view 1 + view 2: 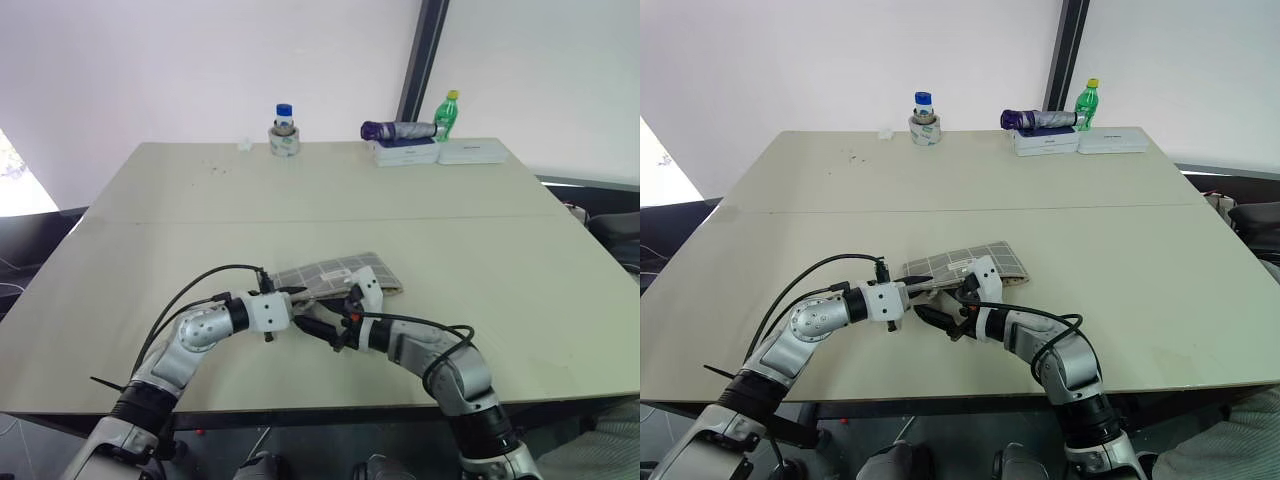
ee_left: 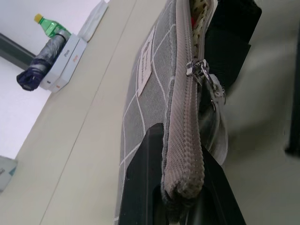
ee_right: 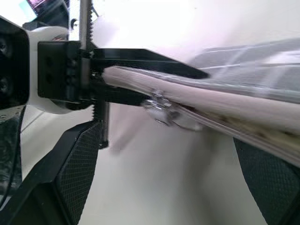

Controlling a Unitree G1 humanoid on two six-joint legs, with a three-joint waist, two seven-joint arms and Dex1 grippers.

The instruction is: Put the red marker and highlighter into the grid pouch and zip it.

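I have the grid pouch (image 1: 340,277) lying just below the middle of the head view, near the front edge of the table (image 1: 300,200), with both arms converged on its near end. The left gripper (image 2: 183,206) has its jaws pressed together on the pouch's corner, pinching the end of the zipper edge; I judge that grip is there to anchor the fabric so the slider can be drawn along without the pouch sliding. The zipper pull (image 2: 206,82) sits a little way up the zipper from that corner, and beyond it the mouth gapes, showing dotted lining. I cannot make out the red marker or the highlighter, so I take them to be inside, though that is a guess.

The left arm reaches in from the lower left, forearm roughly level, fingers pointing toward the frame's centre. The right gripper (image 3: 164,173) comes in from the lower right, its jaws spread wide on either side of the zipper edge, holding nothing, the pull hanging between them. I read this as lining up to take the pull.

At the table's far edge stand a green bottle (image 1: 447,112), a folded umbrella (image 1: 398,130) and a roll of tape (image 1: 284,140).
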